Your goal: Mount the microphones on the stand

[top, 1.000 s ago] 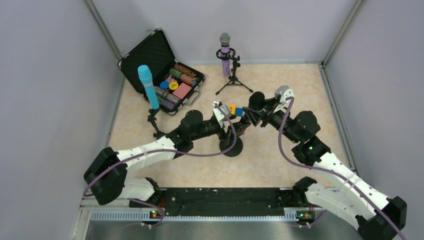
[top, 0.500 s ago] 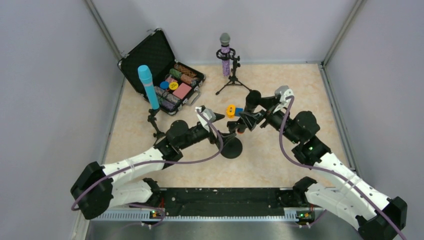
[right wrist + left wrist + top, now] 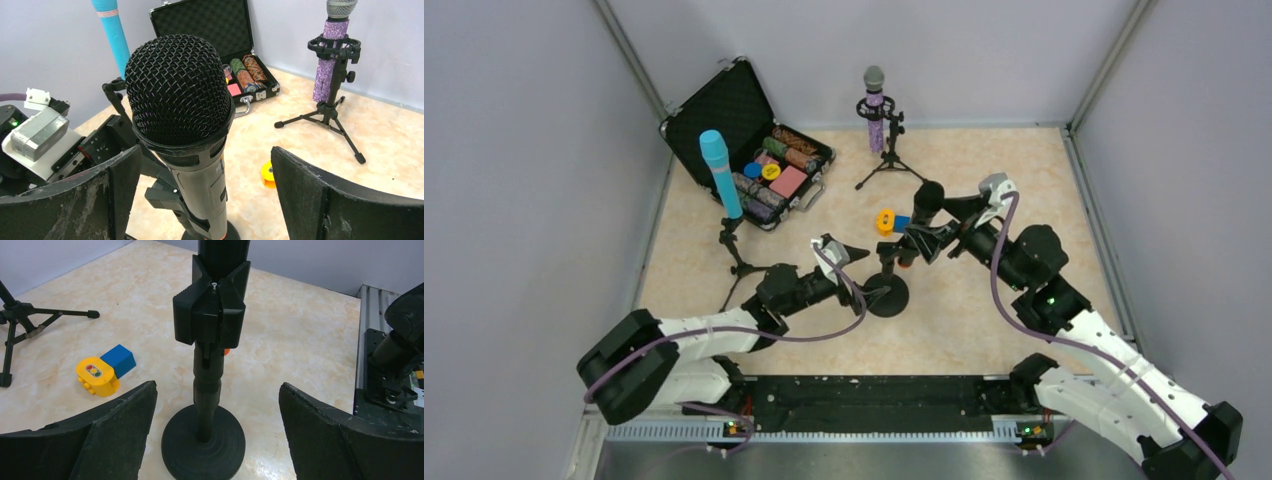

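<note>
Your left gripper (image 3: 217, 390) stood released, its jaws spread wide on either side of the post of the round-base stand (image 3: 205, 440) and touching nothing. Your right gripper (image 3: 205, 150) was likewise released. Its jaws were spread to the left and right of the black microphone (image 3: 177, 90), with a clear gap on each side in the right wrist view. Neither gripper held anything.

The black microphone sat in the clip (image 3: 210, 310) at the top of the round-base stand, grille end up, near the middle of the table (image 3: 1014, 160). In the left wrist view, a small orange part showed just behind the post, below the clip. The stand's disc base rested flat on the table.

Just beyond that stand, straight behind it, lay a toy block (image 3: 97, 375), yellow with a blue piece joined to it, apart from the base. Further off, near the far edge of the table, the purple microphone (image 3: 875, 110) stood upright in the ring of a tripod stand (image 3: 889, 165), silver grille up. On the left side, the light-blue microphone (image 3: 720, 175) stood upright on a thin stand (image 3: 736, 252) near the left wall. Behind it, in the far left corner, an open case (image 3: 724, 110) lay with its lid raised and coloured items packed in its tray.
</note>
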You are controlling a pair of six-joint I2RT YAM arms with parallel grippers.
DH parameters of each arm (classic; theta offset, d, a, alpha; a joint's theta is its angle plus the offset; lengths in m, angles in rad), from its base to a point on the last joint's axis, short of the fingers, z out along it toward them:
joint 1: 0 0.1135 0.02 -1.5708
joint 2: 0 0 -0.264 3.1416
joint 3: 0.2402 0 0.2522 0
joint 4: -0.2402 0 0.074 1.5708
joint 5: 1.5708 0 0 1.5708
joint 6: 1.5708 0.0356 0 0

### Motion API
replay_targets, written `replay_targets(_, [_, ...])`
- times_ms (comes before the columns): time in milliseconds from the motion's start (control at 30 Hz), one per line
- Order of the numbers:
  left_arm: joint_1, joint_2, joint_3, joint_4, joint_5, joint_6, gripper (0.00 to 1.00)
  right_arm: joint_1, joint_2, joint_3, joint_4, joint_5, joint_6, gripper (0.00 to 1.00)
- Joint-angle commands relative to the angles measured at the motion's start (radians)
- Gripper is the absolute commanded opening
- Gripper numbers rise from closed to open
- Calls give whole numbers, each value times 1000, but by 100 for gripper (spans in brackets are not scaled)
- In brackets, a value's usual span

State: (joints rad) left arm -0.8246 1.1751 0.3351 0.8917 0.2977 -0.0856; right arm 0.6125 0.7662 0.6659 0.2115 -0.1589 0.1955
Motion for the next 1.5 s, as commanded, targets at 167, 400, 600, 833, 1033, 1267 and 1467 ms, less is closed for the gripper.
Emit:
replay_targets(167, [5,220,53,388,5,0,94,7,-15,27,-29,1,15,97])
replay_targets(400, [8,307,77,504,32,8,85,6,-31,29,-49,17,7,97])
replay_targets(600, [12,334,95,493,48,19,70,5,-37,30,-63,31,-3,97])
replay_targets(833, [16,343,88,502,62,17,23,6,-48,26,-91,45,-16,97])
replay_targets(1033, [16,330,95,493,69,9,0,6,-87,1,-147,49,-7,97])
replay_targets(1267, [15,268,116,492,31,-30,0,5,-179,-76,-235,15,-21,97])
replay_targets(1467, [16,181,150,473,11,-55,0,6,-221,-148,-222,-43,-25,97])
